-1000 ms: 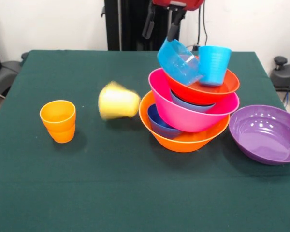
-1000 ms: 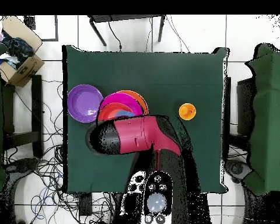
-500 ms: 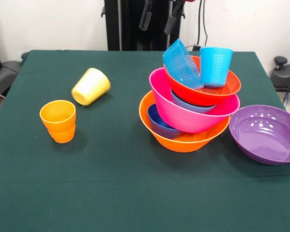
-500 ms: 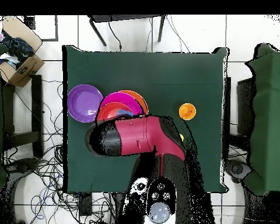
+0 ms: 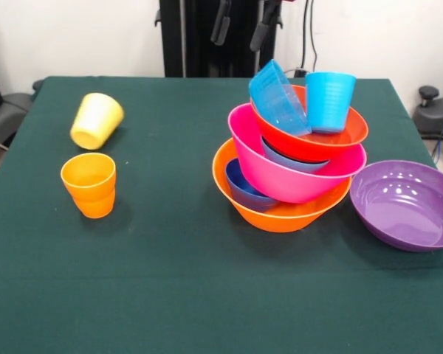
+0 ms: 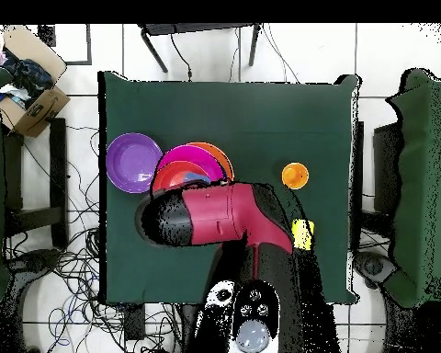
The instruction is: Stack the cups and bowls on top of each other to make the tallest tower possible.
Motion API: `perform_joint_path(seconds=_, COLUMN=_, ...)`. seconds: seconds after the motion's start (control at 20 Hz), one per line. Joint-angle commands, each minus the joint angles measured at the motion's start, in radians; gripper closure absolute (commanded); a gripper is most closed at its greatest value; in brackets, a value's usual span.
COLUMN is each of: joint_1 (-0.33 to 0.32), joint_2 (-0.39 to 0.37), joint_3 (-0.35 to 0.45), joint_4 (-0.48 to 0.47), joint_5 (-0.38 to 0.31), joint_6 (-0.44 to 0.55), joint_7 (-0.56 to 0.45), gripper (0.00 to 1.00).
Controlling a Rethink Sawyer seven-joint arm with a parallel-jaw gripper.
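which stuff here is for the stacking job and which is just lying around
For the job:
- tower, based on the large orange bowl
- purple bowl
- orange cup
- yellow cup, on its side

Just lying about:
- cardboard box beside the table
- cables on the floor

The tower (image 5: 292, 169) stands right of the middle of the table (image 5: 170, 295). Its base bowl (image 5: 280, 215) holds a small bowl (image 5: 244, 190) in its left side and a large bowl (image 5: 277, 177) above; a shallow bowl (image 5: 289, 157) lies in the large one, and a wide bowl (image 5: 317, 144) sits highest. In the wide bowl a tilted bowl (image 5: 277, 96) leans at the left and an upright cup (image 5: 328, 99) stands at the right. Just right of the tower lies a lone bowl (image 5: 406, 203), and well apart at the left the ridged cup (image 5: 89, 184) stands upright, with a fallen cup (image 5: 96, 120) on its side just behind it.
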Motion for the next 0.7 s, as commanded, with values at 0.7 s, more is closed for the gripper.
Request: perform_joint_path(seconds=0.7, joint_1=-0.385, joint_2=0.037, joint_3=0.301, joint_4=0.040, joint_5=-0.114, joint_6=0.113, joint_7=-0.456, gripper=0.00)
